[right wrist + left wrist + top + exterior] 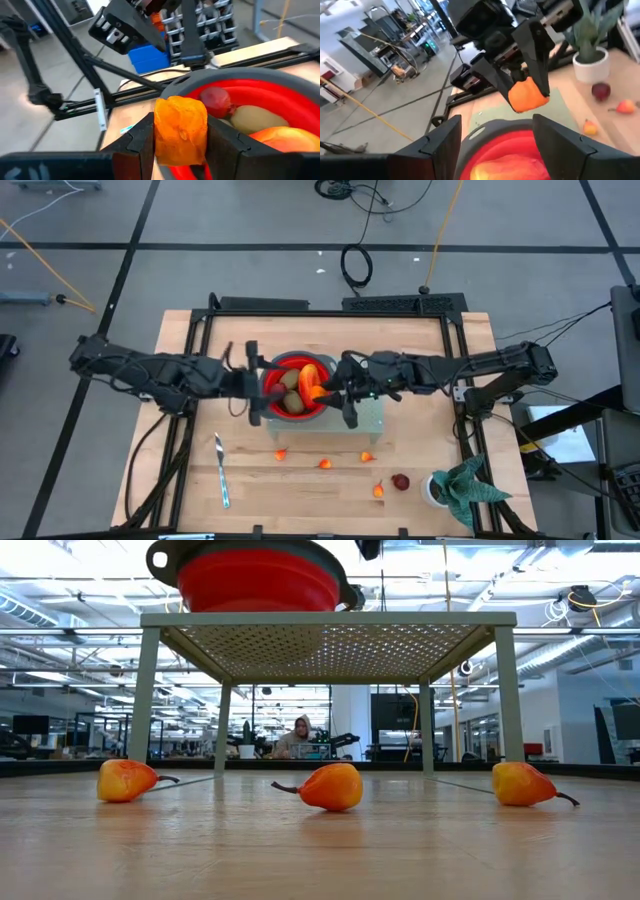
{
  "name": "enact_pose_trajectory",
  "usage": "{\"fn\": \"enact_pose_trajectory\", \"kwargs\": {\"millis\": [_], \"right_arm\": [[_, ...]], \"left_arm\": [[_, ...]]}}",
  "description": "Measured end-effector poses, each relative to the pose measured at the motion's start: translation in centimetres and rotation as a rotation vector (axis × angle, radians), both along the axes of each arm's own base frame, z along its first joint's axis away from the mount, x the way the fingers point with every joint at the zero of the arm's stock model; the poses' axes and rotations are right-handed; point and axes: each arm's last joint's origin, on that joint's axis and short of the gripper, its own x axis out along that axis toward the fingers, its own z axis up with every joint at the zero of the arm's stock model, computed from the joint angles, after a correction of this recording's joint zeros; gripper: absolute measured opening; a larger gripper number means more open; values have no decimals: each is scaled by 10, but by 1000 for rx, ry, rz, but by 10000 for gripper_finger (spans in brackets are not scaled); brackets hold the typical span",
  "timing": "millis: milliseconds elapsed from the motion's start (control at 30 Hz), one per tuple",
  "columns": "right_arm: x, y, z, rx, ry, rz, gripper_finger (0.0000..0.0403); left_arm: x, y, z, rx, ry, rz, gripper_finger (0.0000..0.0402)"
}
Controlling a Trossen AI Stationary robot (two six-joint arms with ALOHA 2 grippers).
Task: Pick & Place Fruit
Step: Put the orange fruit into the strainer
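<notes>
The left gripper [255, 383] hangs at the left rim of the red bowl [272, 377], its fingers [442, 145] spread apart and empty. Inside the bowl lie kiwis [291, 402], a dark red fruit [216, 99] and a long red-orange piece [310, 375]. Over the bowl's right rim, the right gripper [340, 392] is clamped on an orange fruit piece [180, 129], pinched between both fingers. Small orange fruits [325, 464] and a dark red one [400, 481] lie on the table [190, 350] nearer the front.

Kiwis [290, 402] and a red-orange piece [311, 374] lie in the red bowl [284, 364]; an orange chunk [180, 130] is pinched above its rim; small orange fruits [332, 786] and a dark red one [400, 481] lie on the near bench.
</notes>
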Motion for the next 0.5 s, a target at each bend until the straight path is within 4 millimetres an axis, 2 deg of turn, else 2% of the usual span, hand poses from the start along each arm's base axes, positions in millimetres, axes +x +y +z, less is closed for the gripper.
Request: {"fn": "enact_pose_trajectory", "kwargs": {"millis": [200,500], "right_arm": [[0,-5,0,47,5,42,126],[1,-14,4,150,-20,125,126]], "left_arm": [[21,-6,8,79,118,-15,244],[46,-13,0,183,232,-47,244]]}}
